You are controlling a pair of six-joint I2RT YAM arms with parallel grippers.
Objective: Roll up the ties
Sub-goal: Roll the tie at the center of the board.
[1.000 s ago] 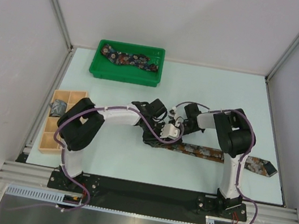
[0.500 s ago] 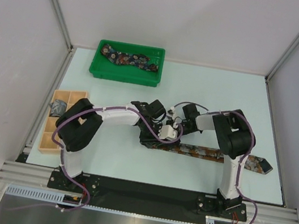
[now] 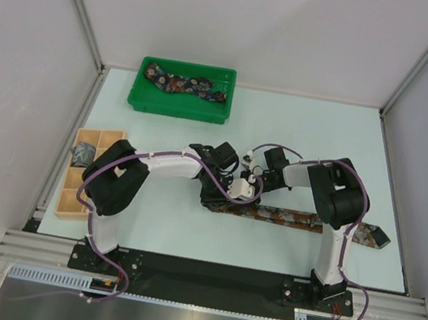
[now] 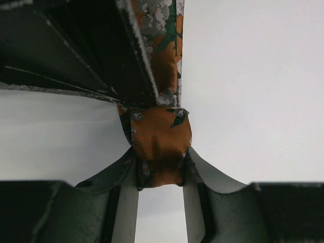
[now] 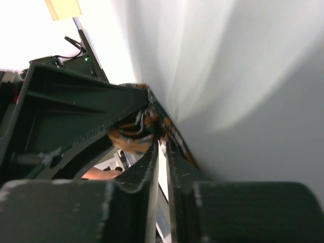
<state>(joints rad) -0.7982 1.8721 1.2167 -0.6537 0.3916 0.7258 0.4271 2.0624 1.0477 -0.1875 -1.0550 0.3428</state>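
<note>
Fingers (image 4: 126,202) of the left gripper (image 4: 161,162) are clamping the rolled end of the rust-brown printed fabric tie (image 4: 161,139), probably to keep the coil from springing open. The right gripper (image 5: 162,157) is sitting against the same roll, its fingers (image 5: 147,172) narrow; cannot tell whether they are pinching fabric. The unrolled length is lying flat on the pale blue table (image 3: 324,137), pointing at its right edge.

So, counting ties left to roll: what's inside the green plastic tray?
One dark navy floral-print necktie lies along the green plastic tray; anything beneath it is hidden.
</note>
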